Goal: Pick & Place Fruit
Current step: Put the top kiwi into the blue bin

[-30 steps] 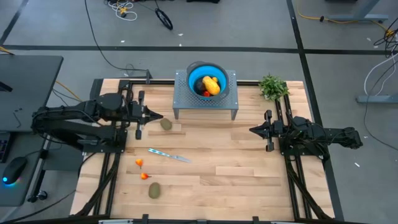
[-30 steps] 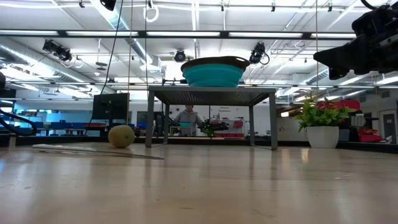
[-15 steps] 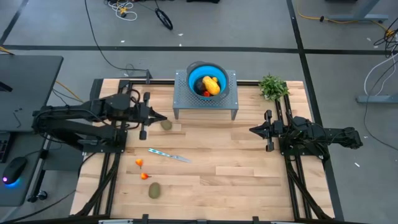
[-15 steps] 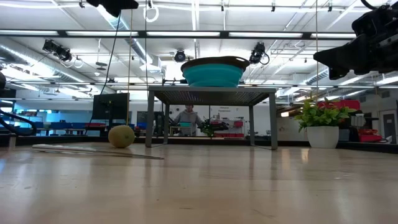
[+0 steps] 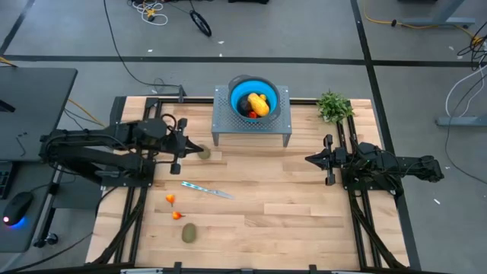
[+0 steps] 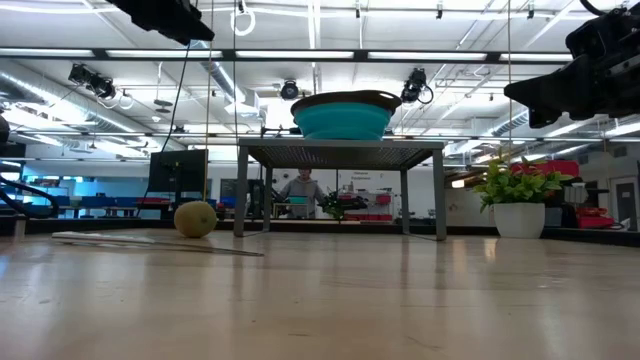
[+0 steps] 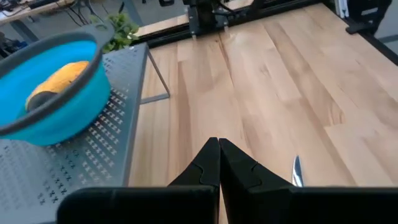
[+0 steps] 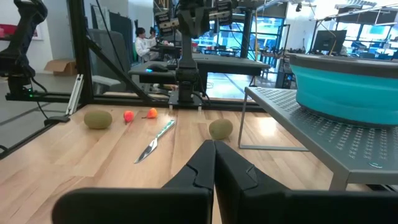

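Observation:
One kiwi (image 5: 204, 152) lies on the table in front of the stand's left leg, and also shows in the low view (image 6: 195, 218). My left gripper (image 5: 199, 146) hangs shut above and just left of it; that kiwi is hidden in the left wrist view, where the shut fingers (image 7: 219, 144) show. The second kiwi (image 5: 189, 232) lies near the table's near edge. Two tiny red-orange fruits (image 5: 170, 199) (image 5: 177, 215) lie left of centre. The yellow fruit (image 5: 259, 104) and red pieces sit in the blue bowl (image 5: 237, 97). My right gripper (image 5: 308, 159) waits shut at the right.
The bowl stands on a grey perforated metal stand (image 5: 281, 122) at the far middle. A slim silvery knife (image 5: 207, 189) lies between the kiwi and the red fruits. A potted green plant (image 5: 333, 106) stands at the far right corner. People show in the room behind.
My left arm has come lower: it now shows at the top of the low view. Its fingers have stayed shut. No fruit has moved.

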Available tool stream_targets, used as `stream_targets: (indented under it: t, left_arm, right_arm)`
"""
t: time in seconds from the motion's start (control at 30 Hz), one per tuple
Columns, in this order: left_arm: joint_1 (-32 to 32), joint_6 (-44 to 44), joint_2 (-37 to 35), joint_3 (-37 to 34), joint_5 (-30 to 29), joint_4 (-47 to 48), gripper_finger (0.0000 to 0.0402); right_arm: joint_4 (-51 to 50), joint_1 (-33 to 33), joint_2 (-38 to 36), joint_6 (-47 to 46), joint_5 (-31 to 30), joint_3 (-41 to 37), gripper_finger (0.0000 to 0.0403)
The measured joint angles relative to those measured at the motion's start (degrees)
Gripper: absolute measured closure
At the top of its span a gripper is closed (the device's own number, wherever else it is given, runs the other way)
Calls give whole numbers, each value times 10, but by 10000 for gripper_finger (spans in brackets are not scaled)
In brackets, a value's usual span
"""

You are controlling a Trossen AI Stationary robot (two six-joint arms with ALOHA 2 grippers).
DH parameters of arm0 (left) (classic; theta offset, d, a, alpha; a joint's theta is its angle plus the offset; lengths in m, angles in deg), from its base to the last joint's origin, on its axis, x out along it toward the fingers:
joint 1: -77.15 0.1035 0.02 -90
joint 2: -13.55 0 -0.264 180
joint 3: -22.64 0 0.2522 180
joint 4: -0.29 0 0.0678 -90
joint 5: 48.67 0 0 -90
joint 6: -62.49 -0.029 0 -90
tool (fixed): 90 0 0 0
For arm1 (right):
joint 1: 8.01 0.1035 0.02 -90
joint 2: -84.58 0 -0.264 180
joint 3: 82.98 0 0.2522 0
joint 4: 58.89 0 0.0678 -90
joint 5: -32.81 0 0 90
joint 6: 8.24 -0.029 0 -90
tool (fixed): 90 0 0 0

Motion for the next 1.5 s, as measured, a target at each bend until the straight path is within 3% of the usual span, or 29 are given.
stream_targets:
  t: [0.47,0.97,1.27,1.5]
  left_arm:
    - [0,-1,2,-5,4,3,401]
    - [0,-11,63,-6,7,31,401]
    - [0,2,64,-65,34,19,400]
    - [0,3,64,-70,35,17,400]
  right_arm:
    - [0,0,0,0,0,0,396]
    - [0,0,0,0,0,0,396]
    - [0,0,0,0,0,0,396]
    - [0,0,0,0,0,0,396]
